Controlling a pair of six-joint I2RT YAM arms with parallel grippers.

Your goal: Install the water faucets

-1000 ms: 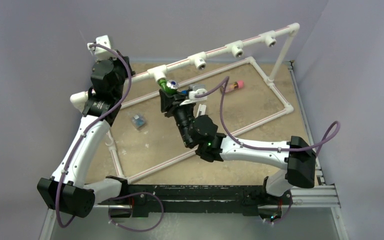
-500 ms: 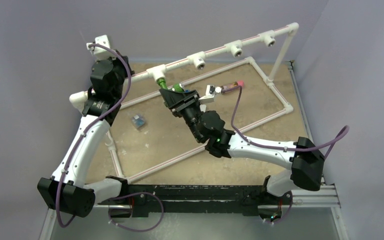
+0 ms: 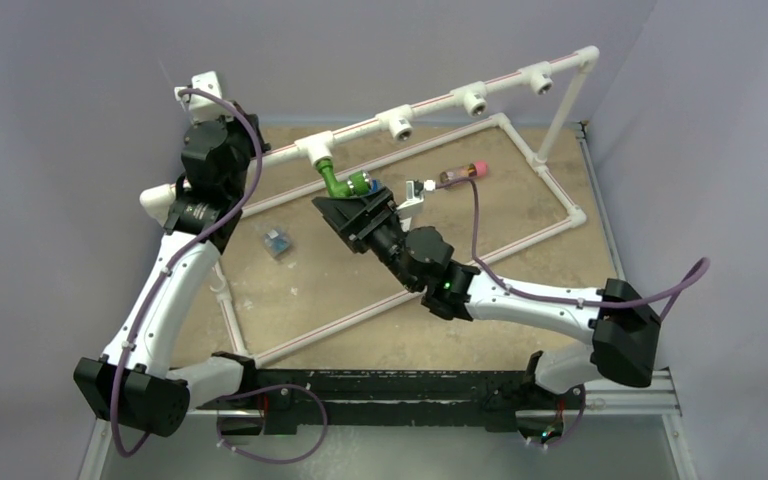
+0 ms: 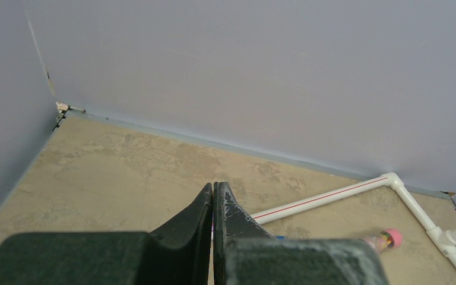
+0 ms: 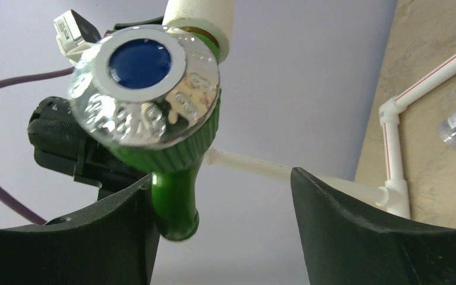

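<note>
Leftward, the left gripper point(image 4: 214, 189) sat pressed together, empty. Beside it, the small bright green plastic tap point(image 3: 340, 182) hung threaded into the white plastic tee fitting point(image 3: 315, 148). The right gripper point(image 5: 221, 175) stood apart around it, clamping nothing. Tightening seemed in hand; the next move likely called for closing and twisting. The embossed chrome cap point(image 5: 145, 86) was unreadable.

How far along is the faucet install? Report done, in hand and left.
Done: one green faucet sits in the first fitting of the raised pipe. In hand: nothing; the right gripper stands with jaws open around it, and the left gripper is shut, empty. Left: three more fittings are bare. Whether the faucet is fully tight cannot be told.
</note>
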